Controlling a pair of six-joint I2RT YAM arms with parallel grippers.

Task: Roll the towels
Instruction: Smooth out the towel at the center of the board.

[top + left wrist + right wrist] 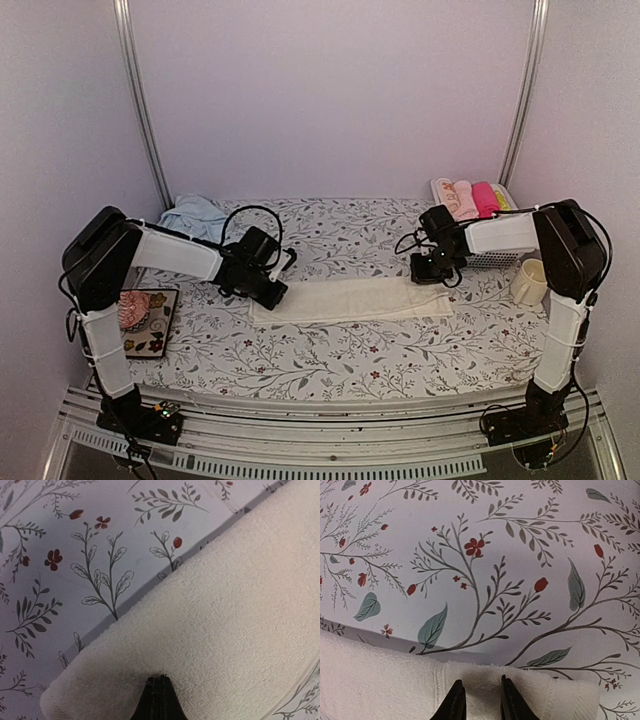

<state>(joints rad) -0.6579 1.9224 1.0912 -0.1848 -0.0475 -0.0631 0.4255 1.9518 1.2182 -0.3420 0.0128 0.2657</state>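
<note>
Only a dark wedge of closed tips shows of the left gripper (159,680), cut off by the bottom edge. Whether they nip any fold of the cream towel (225,630) cannot be told, and the cloth runs out of frame to the tool's right and beneath it. The right gripper (481,685) shows just two parted finger ends, their bases cropped, with the cloth leaving the picture to their left. From above, the light blue towel (195,215) lies partly hidden behind the left arm (180,250).

Reaching inward low, left arm (178,252) from nine o'clock, left gripper (159,678) pinched closed, right arm (500,233) from three o'clock, right gripper (481,684) slightly parted.
</note>
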